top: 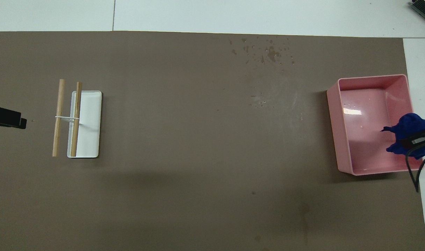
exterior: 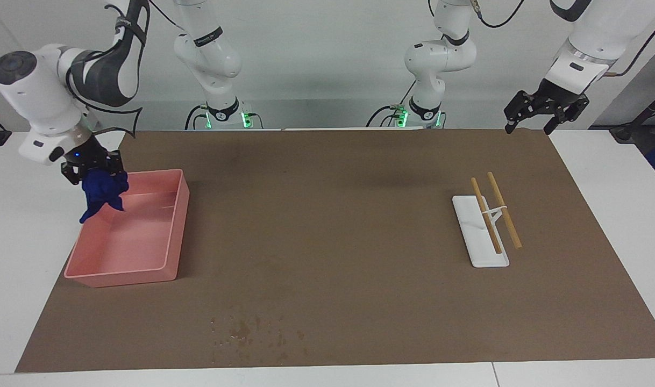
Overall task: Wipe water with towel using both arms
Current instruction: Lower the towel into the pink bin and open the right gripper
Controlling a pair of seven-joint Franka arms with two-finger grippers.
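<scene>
My right gripper (exterior: 91, 165) is shut on the deep blue towel (exterior: 102, 191) and holds it in the air over the pink tray's (exterior: 123, 278) corner at the right arm's end of the table. The towel hangs down as a lumpy wad. In the overhead view the towel (top: 406, 134) covers part of the tray's (top: 333, 122) inside, with the right gripper (top: 420, 139) on it. The water (exterior: 252, 330) is a patch of small dark blotches on the brown mat, farther from the robots than the tray; it also shows in the overhead view (top: 265, 52). My left gripper (exterior: 528, 129) waits open and empty, raised over the mat's corner at the left arm's end.
A white flat tray (exterior: 481, 242) with two wooden sticks (exterior: 502, 209) tied across it lies toward the left arm's end; it also shows in the overhead view (top: 88, 122). Only the left gripper's black tip (top: 6, 117) shows there. The brown mat (exterior: 333, 215) covers most of the table.
</scene>
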